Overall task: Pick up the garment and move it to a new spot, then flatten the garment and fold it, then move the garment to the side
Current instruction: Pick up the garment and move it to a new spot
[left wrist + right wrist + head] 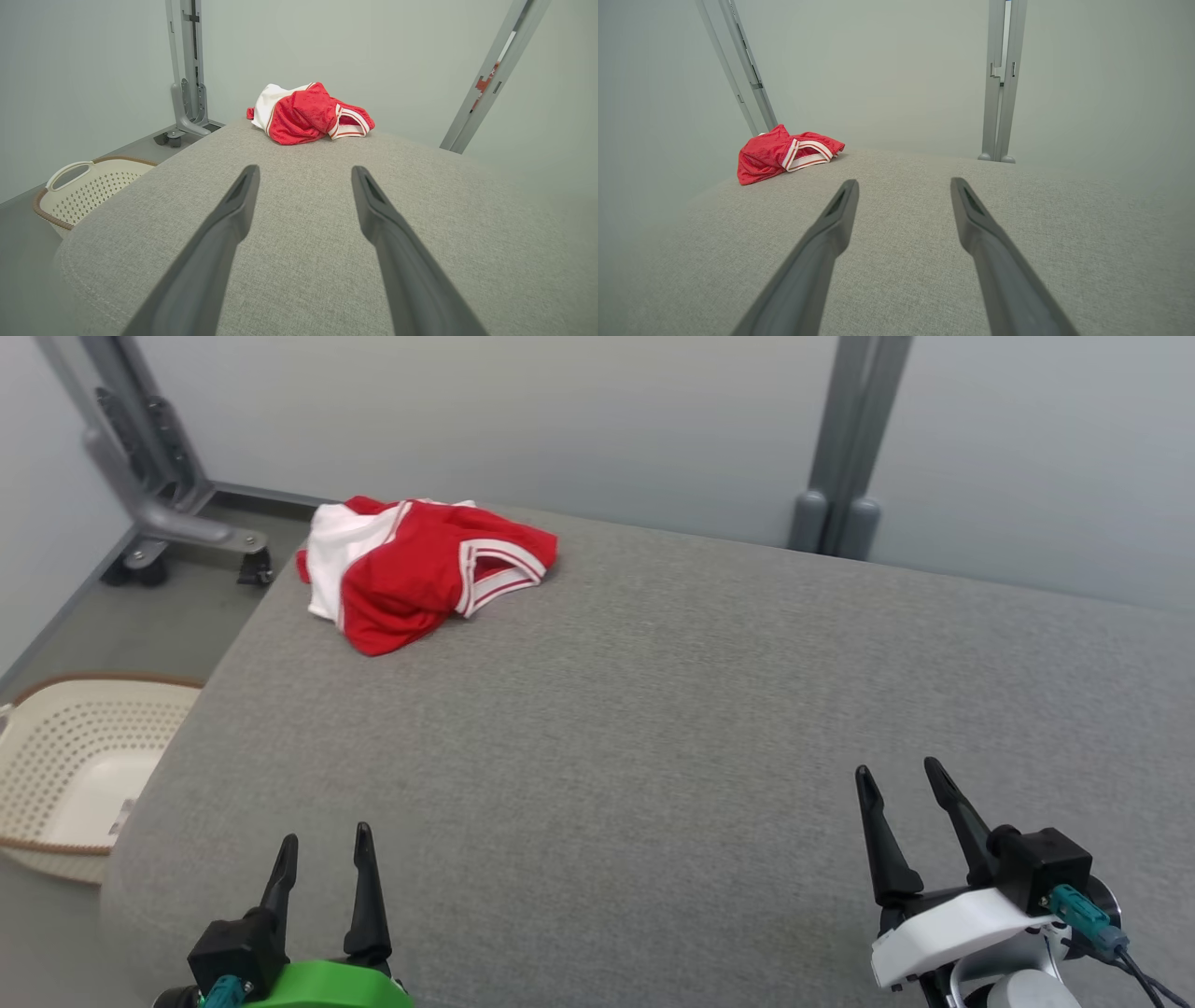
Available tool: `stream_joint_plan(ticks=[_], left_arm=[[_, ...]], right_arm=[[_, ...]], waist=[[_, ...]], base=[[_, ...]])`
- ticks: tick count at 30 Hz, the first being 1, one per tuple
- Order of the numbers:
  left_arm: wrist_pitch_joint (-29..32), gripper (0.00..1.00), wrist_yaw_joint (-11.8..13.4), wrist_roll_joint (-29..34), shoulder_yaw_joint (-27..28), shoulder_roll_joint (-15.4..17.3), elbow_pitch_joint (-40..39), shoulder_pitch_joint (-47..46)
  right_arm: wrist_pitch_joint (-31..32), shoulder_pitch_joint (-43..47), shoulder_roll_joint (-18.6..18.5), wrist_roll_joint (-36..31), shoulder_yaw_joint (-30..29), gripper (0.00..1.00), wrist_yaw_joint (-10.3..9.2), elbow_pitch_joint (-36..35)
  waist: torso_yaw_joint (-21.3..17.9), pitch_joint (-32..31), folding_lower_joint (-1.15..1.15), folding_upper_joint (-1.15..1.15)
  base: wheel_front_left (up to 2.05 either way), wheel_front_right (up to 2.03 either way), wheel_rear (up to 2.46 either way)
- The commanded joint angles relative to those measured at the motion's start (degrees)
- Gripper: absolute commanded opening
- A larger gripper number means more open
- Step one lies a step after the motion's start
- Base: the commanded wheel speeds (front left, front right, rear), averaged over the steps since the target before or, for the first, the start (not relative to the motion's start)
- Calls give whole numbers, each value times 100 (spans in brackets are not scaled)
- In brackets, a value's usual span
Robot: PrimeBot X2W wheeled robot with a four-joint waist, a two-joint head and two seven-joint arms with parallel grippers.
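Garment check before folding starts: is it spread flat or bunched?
Bunched: the garment lies crumpled in a heap, red layers overlapping white.

The head camera looks forward and down over the grey table (653, 709) from its near edge. Both wrist cameras sit low, close above the cloth surface, facing the far wall (560, 420). All three share the red garment (411, 574) at the far left corner.

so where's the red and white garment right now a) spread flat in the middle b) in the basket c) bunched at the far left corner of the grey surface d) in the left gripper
c: the garment lies crumpled at the far left corner of the grey surface, apart from both open grippers.
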Motion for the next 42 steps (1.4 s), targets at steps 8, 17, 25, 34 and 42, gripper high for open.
stream_joint_plan(ticks=[8, 17, 25, 34, 42], left_arm=[[1, 100, 187, -125, 414, 18, -404, 181], [0, 100, 271, -129, 744, -81, -832, 497], [62, 100, 91, 71, 793, 291, -802, 7], [771, 100, -403, 278, 568, 1078, -435, -2122], [1273, 100, -762, 3, 452, 1369, 513, -3981]], right_arm=[[91, -482, -19, -37, 520, 100, -10, 97], [69, -857, -17, -62, 787, 100, -10, 292], [53, -868, -16, -227, 446, 100, -10, 177], [277, -831, -14, -646, -293, 100, -10, -601], [661, -1107, -18, -1059, -438, 100, -10, -1408]], waist=[[1171, 296, 0, 0], [1249, 437, 0, 0], [1262, 595, 0, 0], [1087, 1224, 0, 0], [349, 2090, 0, 0]], base=[[0, 0, 0], [0, 0, 0], [0, 0, 0], [0, 0, 0], [0, 0, 0]])
